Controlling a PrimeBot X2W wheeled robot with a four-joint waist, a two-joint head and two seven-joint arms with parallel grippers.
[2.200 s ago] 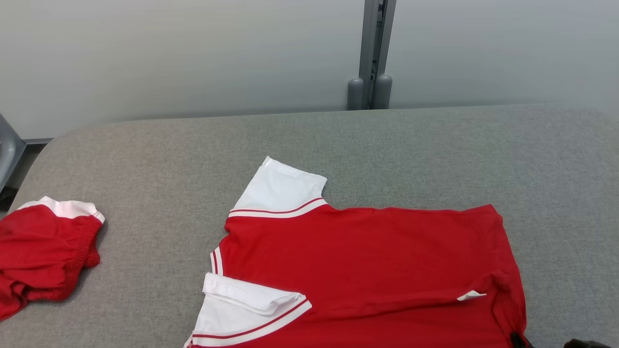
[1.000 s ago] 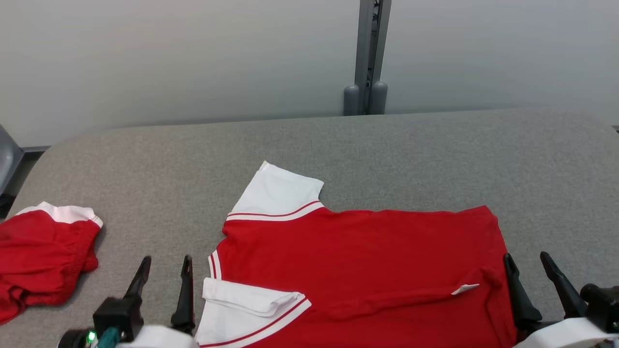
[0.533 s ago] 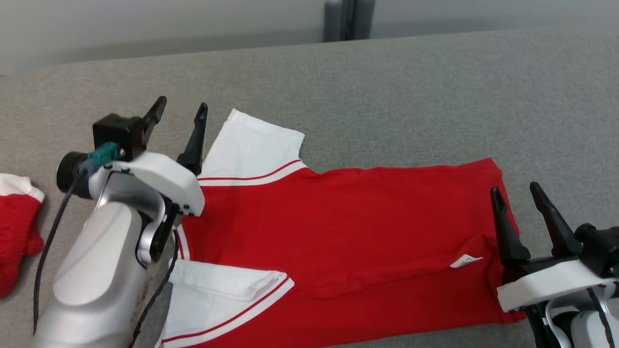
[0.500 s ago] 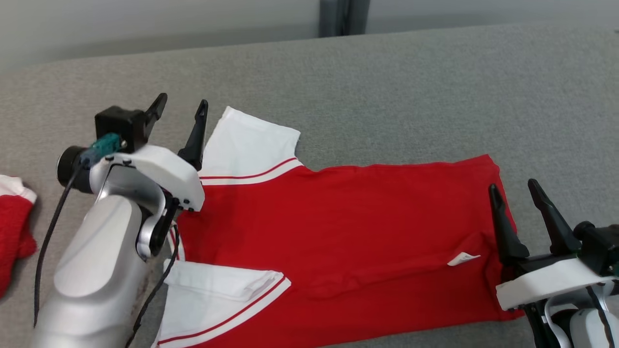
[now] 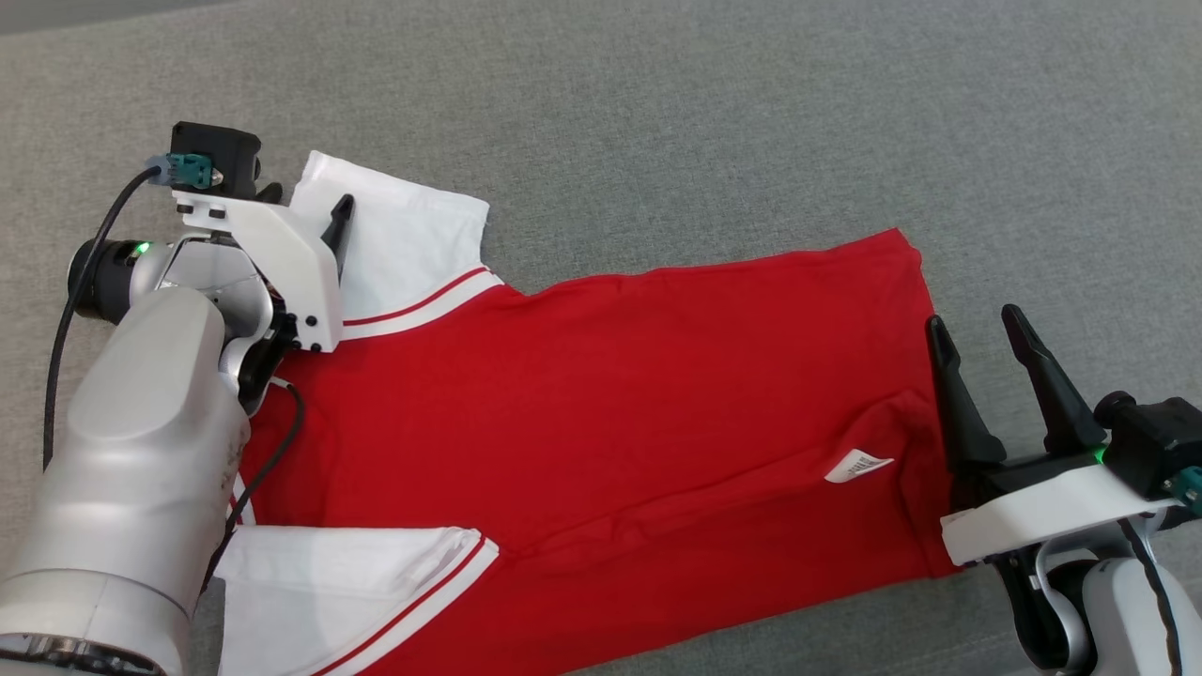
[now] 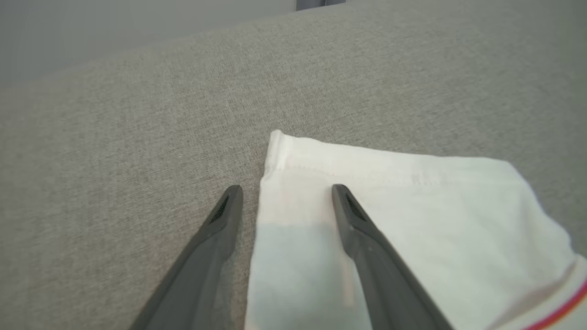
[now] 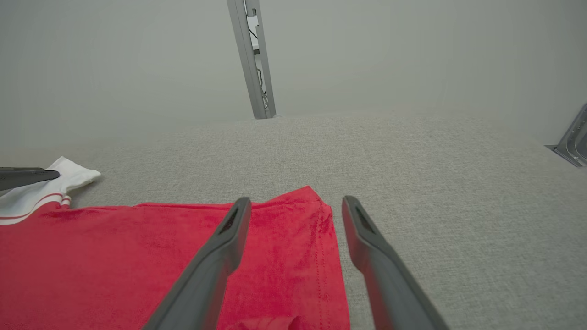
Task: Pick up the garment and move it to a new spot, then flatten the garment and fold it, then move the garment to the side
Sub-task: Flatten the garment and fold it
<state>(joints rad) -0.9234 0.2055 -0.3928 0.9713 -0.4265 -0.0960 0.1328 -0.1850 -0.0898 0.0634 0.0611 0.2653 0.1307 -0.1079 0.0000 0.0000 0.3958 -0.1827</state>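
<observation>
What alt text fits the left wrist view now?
The open left end effector straddles the edge of a white sleeve, one finger over the sleeve, the other over the gray surface. A red stripe shows at lower right.

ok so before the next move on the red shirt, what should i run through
1. left claw open: ok
2. right claw open: ok
3. left claw straddling the edge of the far white sleeve, one finger over cloth, one over the grey surface: ok
4. right claw straddling the hem of the red shirt: ok
5. red shirt lying flat: not ok, the near sleeve looks folded over itself and a ridge runs past the label
6. fingertips down on the cloth: right claw no, left claw cannot tell
</observation>
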